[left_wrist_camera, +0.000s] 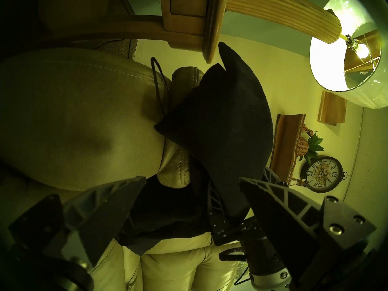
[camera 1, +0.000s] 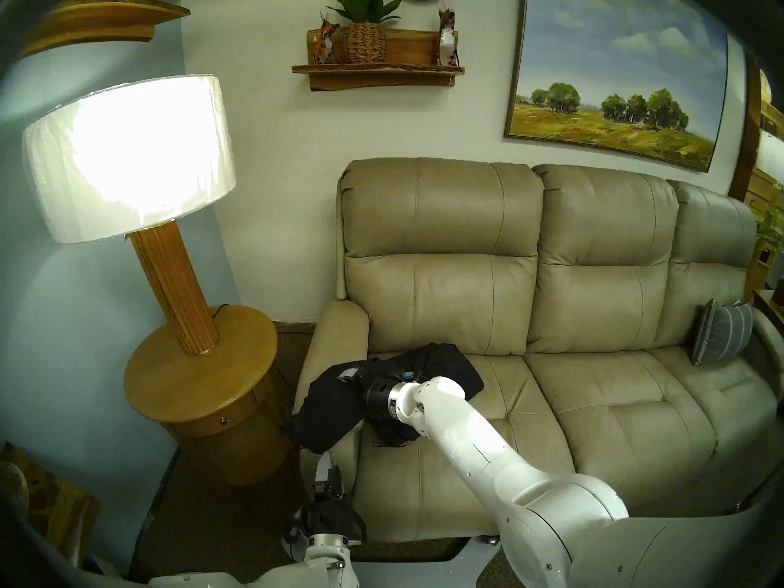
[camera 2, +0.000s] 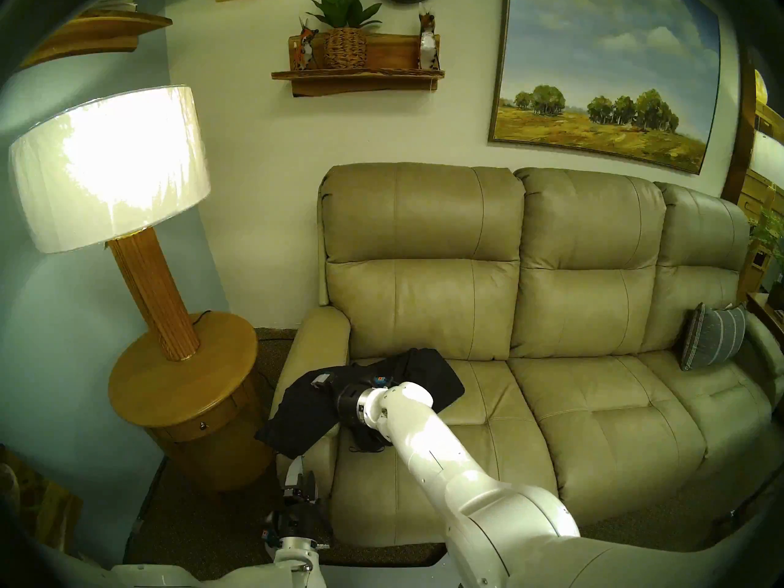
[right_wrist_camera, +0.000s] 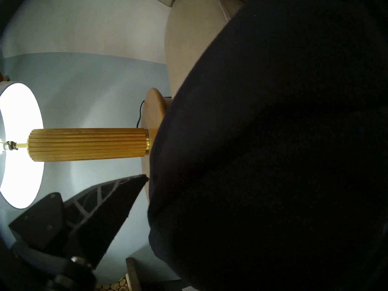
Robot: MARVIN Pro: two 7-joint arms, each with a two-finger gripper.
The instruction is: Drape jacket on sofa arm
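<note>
L gripper (camera 1: 327, 474) hangs low at the front of the sofa arm (camera 1: 339, 332), just below the jacket (camera 1: 326, 409); in the L wrist view its fingers (left_wrist_camera: 117, 202) stand spread w/ nothing between them, the black cloth hanging right above and beyond the tips. R gripper (camera 1: 360, 390) is further in, reaching across the seat from the right, buried in the jacket at the inner edge of the sofa arm. R wrist view shows one finger (right_wrist_camera: 100, 208) bare beside the cloth and the other hidden by it, but it's open, not pinching the fabric. Jacket lies part on the arm, part on the seat: one end hangs over the arm's outer side twd the table (camera 1: 199, 375), the other end is spread on the seat (camera 1: 466, 447) twd the backrest. Long axis runs roughly across the arm, left-front to right-back. Judgement: the rest on the seat needs pulling up and left over the arm; R gripper is the nearer one for that, L is under the hanging end. Containers: plant basket (camera 1: 365, 42) on the wall shelf holds a green plant; table drawer (camera 1: 220, 421) is closed.
</note>
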